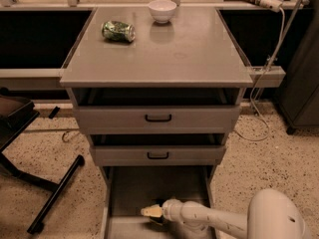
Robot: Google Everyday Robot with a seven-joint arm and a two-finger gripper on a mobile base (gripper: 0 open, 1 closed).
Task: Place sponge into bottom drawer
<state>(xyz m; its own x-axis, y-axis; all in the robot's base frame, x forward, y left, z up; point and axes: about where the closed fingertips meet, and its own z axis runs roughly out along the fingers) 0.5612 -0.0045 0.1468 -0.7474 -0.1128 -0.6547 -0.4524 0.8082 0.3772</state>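
The small yellow sponge with a dark scrub layer (151, 211) sits at the tip of the dark gripper (159, 213), low inside the open bottom drawer, a long plain grey metal tray (149, 185), towards its front. Whether the gripper is clamped on the sponge or already slack cannot be told. To finish well, the robot should probably lower until the sponge rests on the tray floor if it does not already, make sure it has let go fully, then lift straight up, clear of the side walls and of the shallower grey drawer with a black handle (158, 155) above.
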